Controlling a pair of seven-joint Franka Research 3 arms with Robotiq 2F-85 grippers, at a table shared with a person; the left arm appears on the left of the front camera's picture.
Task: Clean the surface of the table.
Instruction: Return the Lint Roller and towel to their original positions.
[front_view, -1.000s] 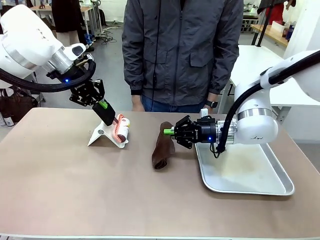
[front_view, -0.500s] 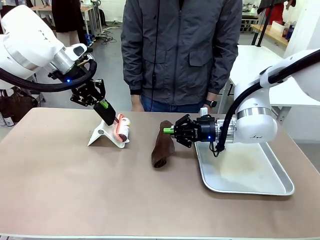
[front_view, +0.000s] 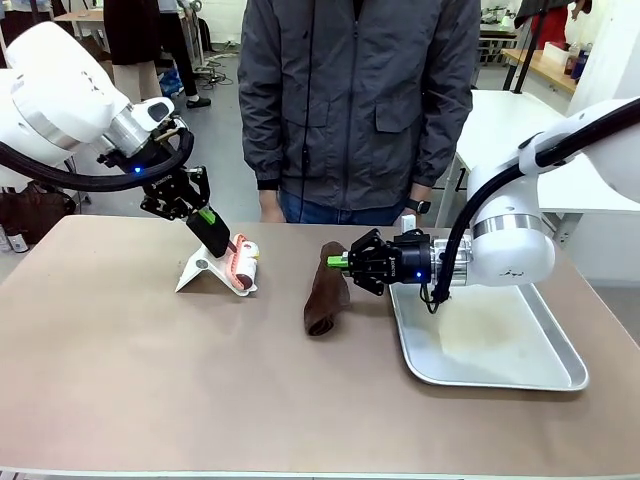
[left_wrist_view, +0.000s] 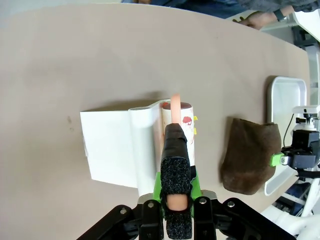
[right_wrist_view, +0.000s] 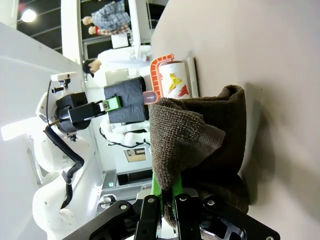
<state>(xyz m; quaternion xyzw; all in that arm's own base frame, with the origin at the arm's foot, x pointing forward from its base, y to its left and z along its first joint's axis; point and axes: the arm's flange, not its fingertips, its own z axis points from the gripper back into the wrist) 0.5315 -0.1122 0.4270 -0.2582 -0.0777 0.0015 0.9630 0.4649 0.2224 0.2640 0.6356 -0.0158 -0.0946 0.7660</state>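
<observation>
Gripping tools before wiping | left hand (front_view: 222, 240) clamps lint roller (front_view: 243, 262) handle | right hand (front_view: 338, 262) pinches brown cloth (front_view: 326, 290) mid-bench (front_view: 150, 380) | next: press cloth flat, sweep bench

On the tabletop (front_view: 150, 380) three things sit in a row. At about 10 o'clock from the middle is a lint roller (front_view: 243, 262), lying on a stand (front_view: 203, 270). The left gripper (front_view: 232, 248) comes down from 10 o'clock and its fingers (left_wrist_view: 176, 165) are closed on the roller's handle. Near the middle, toward 12 o'clock, lies a folded cloth (front_view: 327, 290), just beside the roller at its 3 o'clock. The right gripper (front_view: 336, 262) reaches in from 3 o'clock and pinches the cloth's far end. A tray (front_view: 500, 350) lies at 3 o'clock, under the right arm. A person (front_view: 360, 100) stands at 12 o'clock, behind the tabletop.
</observation>
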